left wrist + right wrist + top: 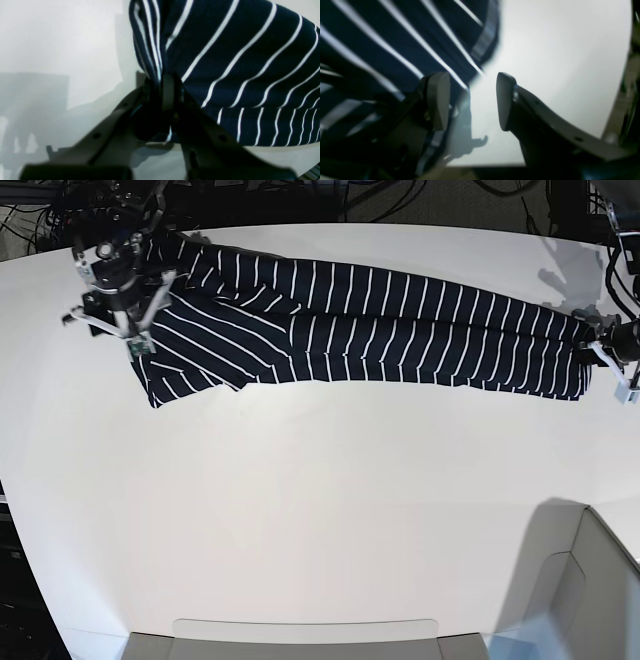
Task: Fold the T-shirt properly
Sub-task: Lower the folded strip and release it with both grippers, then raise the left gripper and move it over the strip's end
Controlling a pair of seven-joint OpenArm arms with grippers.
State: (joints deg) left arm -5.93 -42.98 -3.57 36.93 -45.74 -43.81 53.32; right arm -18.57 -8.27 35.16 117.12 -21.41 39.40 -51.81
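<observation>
A navy striped T-shirt (370, 330) lies stretched in a long band across the far side of the white bench (320, 520), already narrowed lengthwise by the look of it. The left end effector (163, 86) is clamped tight on the garment's edge at one end. The right end effector (470, 100) stands with its jaws parted and nothing between them, 1 pad (437, 100) over the cloth at the other end. Judged from this, the next move is a fresh grip there, then bringing 1 end over the other. No containers hold anything in view.
</observation>
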